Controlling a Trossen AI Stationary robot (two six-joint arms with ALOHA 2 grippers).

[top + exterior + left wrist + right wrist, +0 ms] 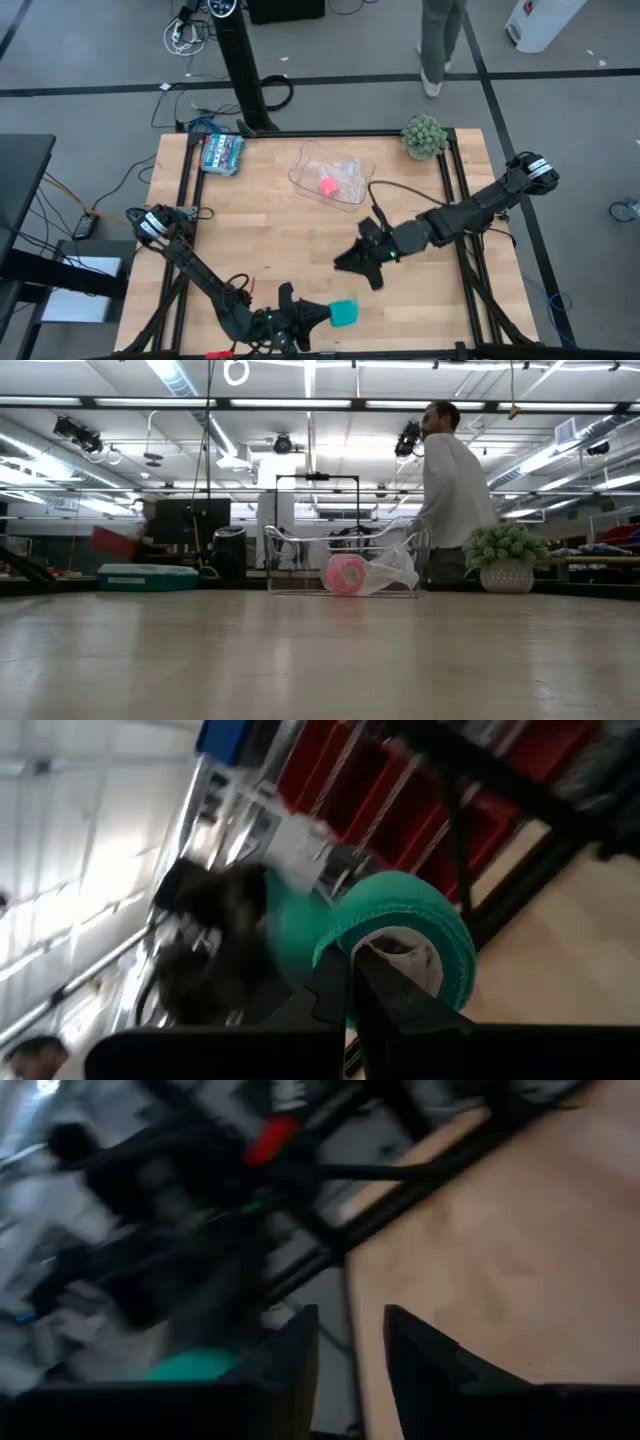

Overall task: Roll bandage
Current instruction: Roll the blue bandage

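The bandage (344, 313) is a small teal roll with a pale hollow core, near the table's near edge. It also shows in the left wrist view (430, 920). My left gripper (328, 314) is shut on it, reaching in from the table's left. My right gripper (358, 270) is open and empty over the middle of the table, a little to the far side of the roll. Its fingers (300, 1355) stand apart in the right wrist view, where the roll shows as a blurred teal patch (195, 1365). Neither gripper shows in the low view. My left gripper pinches the roll's wall at its open end (345, 945). One finger (395, 990) seems to be inside the hollow core and the other (325, 990) outside. The fingers come roughly level from the table's left. The roll sticks out past the fingertips toward the table's right.
A clear plastic container (305, 165) with a small pink roll (328, 185) stands at the far middle. A flat teal-patterned packet (221, 153) lies at the far left and a small potted plant (425, 135) at the far right. A person (455, 490) stands beyond the table.
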